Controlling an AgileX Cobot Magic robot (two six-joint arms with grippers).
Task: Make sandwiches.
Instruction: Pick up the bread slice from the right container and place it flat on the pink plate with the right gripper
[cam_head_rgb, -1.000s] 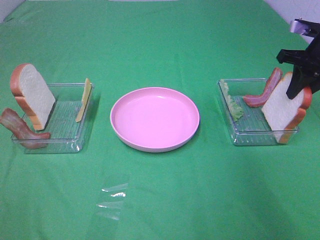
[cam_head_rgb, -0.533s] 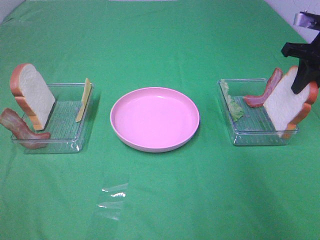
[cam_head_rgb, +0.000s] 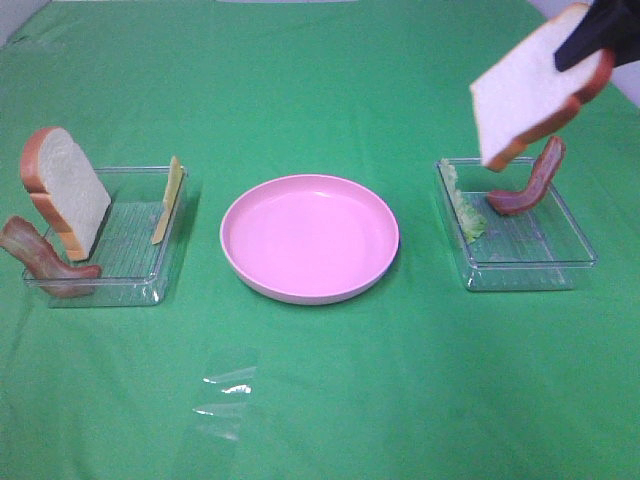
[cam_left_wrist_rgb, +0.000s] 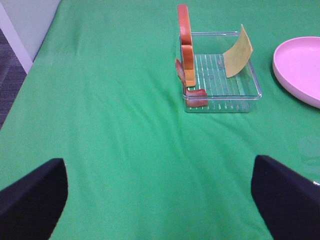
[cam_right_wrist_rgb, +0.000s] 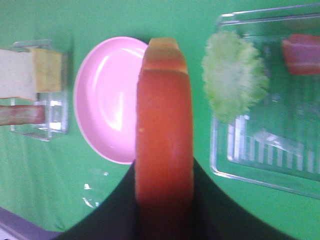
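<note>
While the right fingers (cam_head_rgb: 598, 32) clamp the airborne slice (cam_head_rgb: 528, 88), the plate (cam_head_rgb: 310, 240) lies below it, leftward; the left fingers (cam_left_wrist_rgb: 35, 195) stand released.

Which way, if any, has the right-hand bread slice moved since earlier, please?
Yes: the bread slice has lifted out of the right tray, upward and toward the pink plate.

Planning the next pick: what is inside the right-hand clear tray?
Lettuce against the left wall of the tray and a bacon strip at the back. The bread slice in the right gripper hides part of the back rim.
</note>
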